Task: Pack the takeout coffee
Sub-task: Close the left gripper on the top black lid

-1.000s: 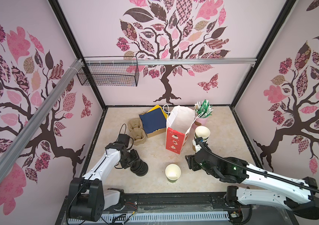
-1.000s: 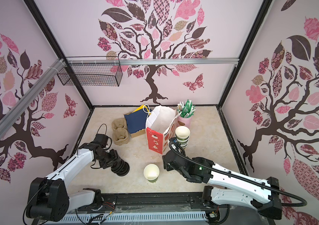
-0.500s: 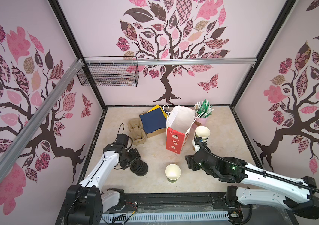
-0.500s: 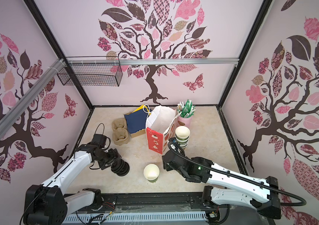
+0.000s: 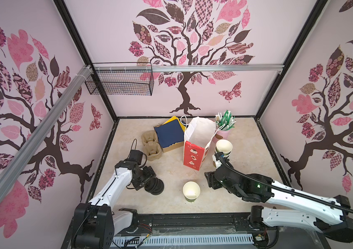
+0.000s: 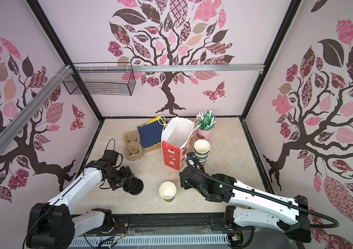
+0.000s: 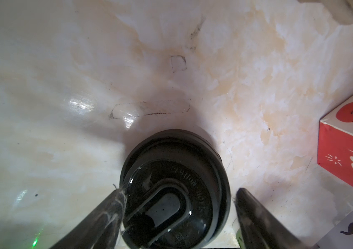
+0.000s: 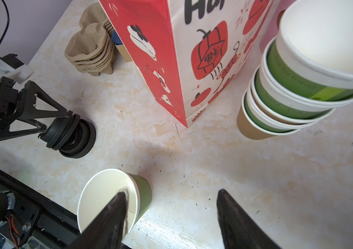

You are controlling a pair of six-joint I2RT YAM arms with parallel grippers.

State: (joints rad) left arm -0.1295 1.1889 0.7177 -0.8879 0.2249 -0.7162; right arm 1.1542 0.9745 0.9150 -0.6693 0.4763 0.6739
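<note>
Takeout coffee cup (image 5: 191, 191): I count one, green, lidless, upright on the table (image 5: 253, 146) near the front edge, between my two arms. One red-and-white paper bag (image 5: 193, 154) stands open at the middle. Behind it on my left lies one brown box (image 5: 169, 133) with a dark blue sheet on top. One stack of nested cups (image 5: 223, 147), about five rims, stands just beside the bag on my right, with one pink holder of straws (image 5: 223, 134) behind it. One stack of pulp carriers (image 5: 151, 147) sits by the box. One stack of black lids (image 5: 154, 186) is at front left; I cannot count them, and the upper ones tilt. My left fingers (image 7: 104, 217) are spread wider than the top lid: one tip touches its rim, the other stands clear. That arm reaches forward, wrist turned inward, fingers low and pointing nearly straight down. My right fingers (image 8: 231, 215) are wide apart, holding nothing, near the single cup on its right but not touching it. That arm stretches low across from the front right.
</note>
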